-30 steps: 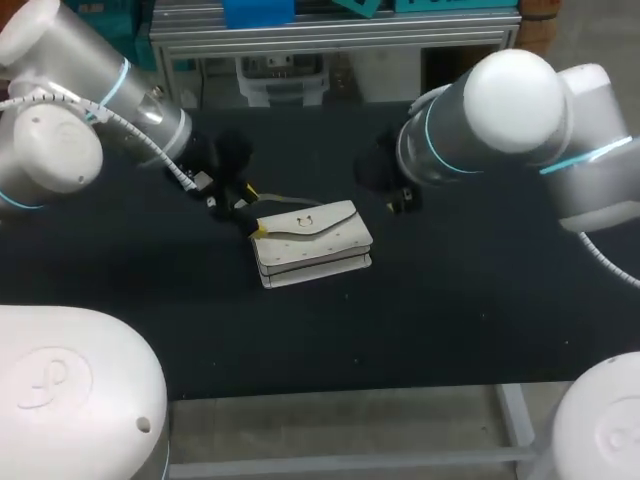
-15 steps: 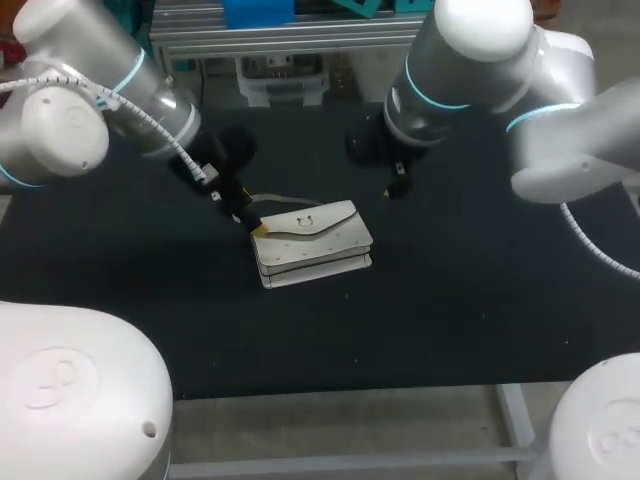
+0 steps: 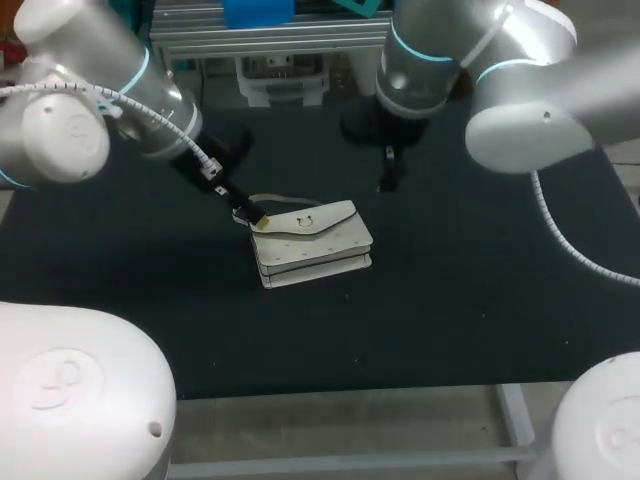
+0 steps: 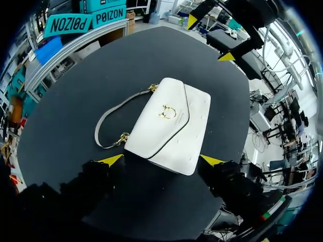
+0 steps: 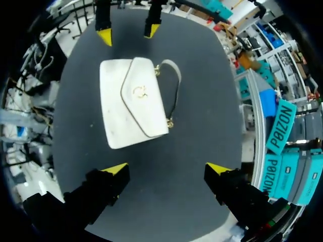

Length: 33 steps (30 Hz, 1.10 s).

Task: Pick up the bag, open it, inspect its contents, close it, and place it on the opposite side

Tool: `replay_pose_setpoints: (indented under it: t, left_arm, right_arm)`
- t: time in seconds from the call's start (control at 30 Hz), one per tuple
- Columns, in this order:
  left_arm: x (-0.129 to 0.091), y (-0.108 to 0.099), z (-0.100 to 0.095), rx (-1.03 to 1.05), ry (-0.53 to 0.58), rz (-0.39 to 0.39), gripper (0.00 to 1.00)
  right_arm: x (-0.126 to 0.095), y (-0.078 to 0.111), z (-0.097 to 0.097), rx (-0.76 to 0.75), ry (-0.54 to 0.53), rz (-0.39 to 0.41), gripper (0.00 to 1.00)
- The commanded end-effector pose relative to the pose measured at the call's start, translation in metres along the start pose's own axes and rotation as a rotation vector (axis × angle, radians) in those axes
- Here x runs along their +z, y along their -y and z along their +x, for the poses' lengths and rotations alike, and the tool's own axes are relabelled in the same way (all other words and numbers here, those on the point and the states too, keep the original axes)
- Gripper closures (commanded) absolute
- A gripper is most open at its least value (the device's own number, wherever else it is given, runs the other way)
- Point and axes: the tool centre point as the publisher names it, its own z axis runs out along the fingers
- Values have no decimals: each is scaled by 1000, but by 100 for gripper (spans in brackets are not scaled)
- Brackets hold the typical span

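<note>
The bag (image 3: 312, 243) is seen lying flat on the black table (image 3: 470, 300), near its middle and a little toward the left arm's side. The left gripper (image 4: 161, 160) is held low at the bag's far left corner with its fingers spread wide. In the left wrist view one short end of the bag is framed between the two yellow tips, and no contact on either side can be made out. The right gripper (image 5: 166, 169) is held above the table beyond the bag's far right side, its fingers also spread and gripping nothing, with the bag well ahead of them.

The bag is white and rectangular, with its flap shut. A gold clasp (image 4: 168, 112) is set at the flap's middle. A thin pale strap (image 4: 103, 121) is fixed by gold rings and laid in a loop on the table along the far long edge.

In the head view the long axis is set across the table from left to right, slightly turned, with the flap facing up.
</note>
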Motion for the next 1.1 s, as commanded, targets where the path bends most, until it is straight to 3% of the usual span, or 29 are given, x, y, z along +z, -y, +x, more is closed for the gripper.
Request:
replay_pose_setpoints:
  t: [0.03,0.43,0.53,0.7,0.77,0.9,1.1]
  left_arm:
    - [-2,0,10,-4,47,-2,0]
    - [-2,0,10,-4,47,-2,0]
    - [4,14,8,-169,17,-19,0]
    - [16,30,1,-524,43,-78,0]
    - [19,31,-2,-610,36,-87,0]
    - [22,30,-9,-801,-8,-96,0]
    - [24,22,-18,-1011,-35,-60,0]
  right_arm:
    - [-2,-3,-2,-2,-64,7,0]
    - [-2,-3,-2,-2,-64,7,0]
    - [6,-10,-22,155,-81,28,0]
    - [14,-7,-35,413,-193,24,0]
    - [15,-5,-37,475,-227,27,0]
    - [16,-2,-37,671,-362,-50,0]
    - [20,-3,-34,835,-420,-35,0]
